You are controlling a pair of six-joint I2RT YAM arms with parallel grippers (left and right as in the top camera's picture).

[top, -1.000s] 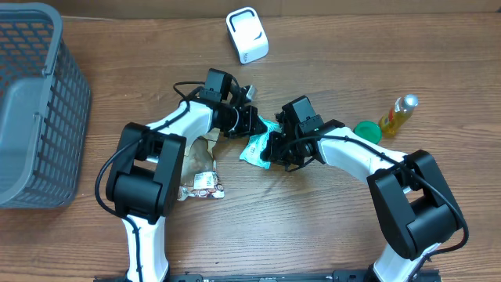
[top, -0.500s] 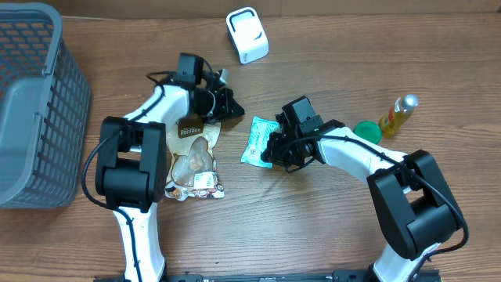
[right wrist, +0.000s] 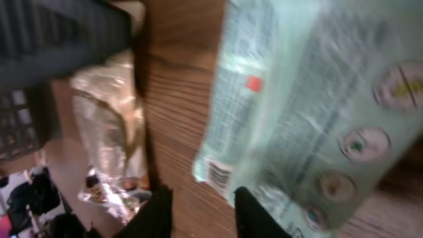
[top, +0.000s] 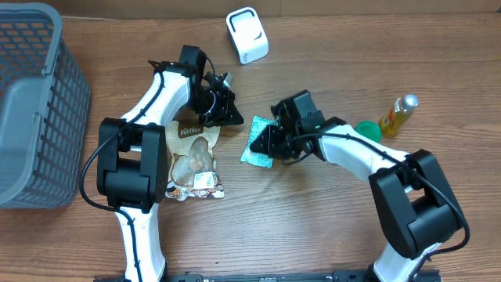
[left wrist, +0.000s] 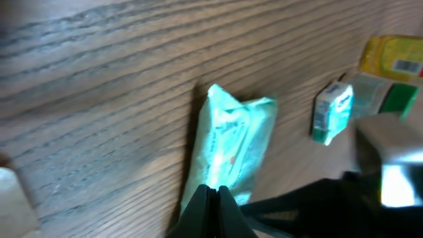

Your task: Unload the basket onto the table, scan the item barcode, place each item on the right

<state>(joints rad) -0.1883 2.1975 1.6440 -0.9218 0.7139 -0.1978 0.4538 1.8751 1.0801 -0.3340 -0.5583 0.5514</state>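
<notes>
From above, the biggest change is on the left. A second ago both arms met at the green packet. Now the left tool has drawn back and hangs over the top edge of the brown snack bag, near the packet but clear of it. The packet lies on the worktop between the two arms, with the right tool at its right edge. The white scanner sits at the far side (only the left tool is anywhere near it yet).

The left wrist view shows that tool with its fingers pressed together and nothing between them. The packet lies ahead of it on the wood, blurred.

In the right wrist view, the right tool has just loosened. Its two fingers now stand apart at the bottom of the picture, with bare wood and a corner of the packet showing in the gap. A small barcode is visible near that corner, facing up.

To my eye the packet has been let go, so the scan is still to come. It will need picking up again, then carrying to the scanner with the code turned toward it.
</notes>
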